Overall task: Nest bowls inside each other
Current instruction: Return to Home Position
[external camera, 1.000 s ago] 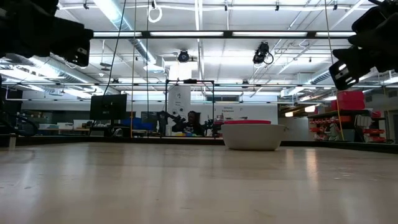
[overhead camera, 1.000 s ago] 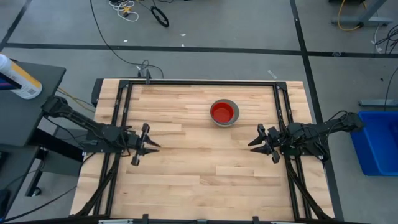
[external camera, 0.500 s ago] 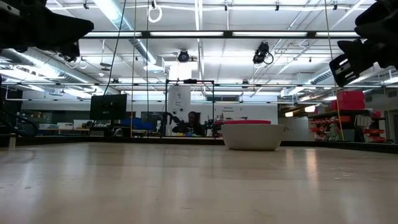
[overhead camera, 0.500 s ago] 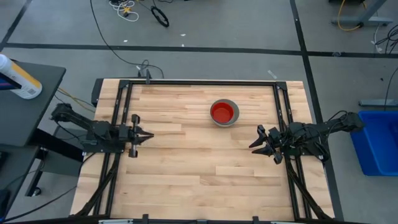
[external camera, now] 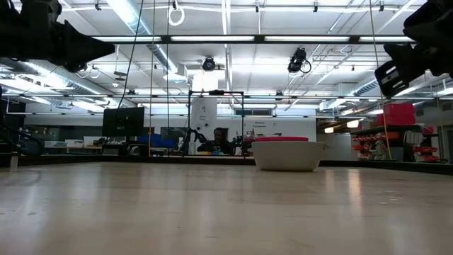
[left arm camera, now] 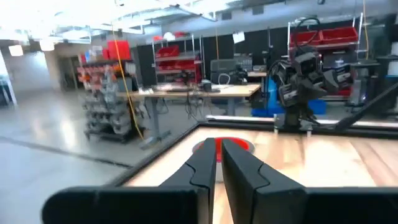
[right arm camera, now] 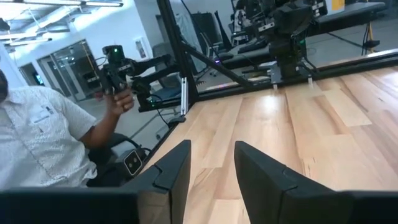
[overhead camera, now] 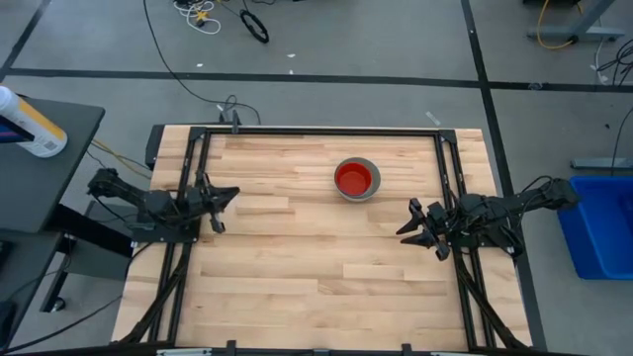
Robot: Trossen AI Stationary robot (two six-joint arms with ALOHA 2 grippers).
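The bowls stand as one stack (overhead camera: 357, 179) on the table's far middle: a grey bowl resting on its base with a red one inside it. The low view shows the grey wall (external camera: 287, 156) and the red rim above it. My left gripper (overhead camera: 229, 195) hovers near the table's left edge, shut and empty, its fingers (left arm camera: 214, 163) pointing level toward the stack. My right gripper (overhead camera: 404, 230) hovers near the right edge, open and empty, its fingers (right arm camera: 208, 163) pointing level across the table.
Black rails (overhead camera: 188, 178) frame the wooden table. Beyond the near edge is a person in a white shirt (right arm camera: 43, 143) with a hand raised. A blue bin (overhead camera: 598, 222) stands on the floor off the table's right side.
My left gripper has moved toward the table's far edge and slightly toward the left edge, swinging sideways toward the far side and staying about level. The bowls and my right gripper have kept still.
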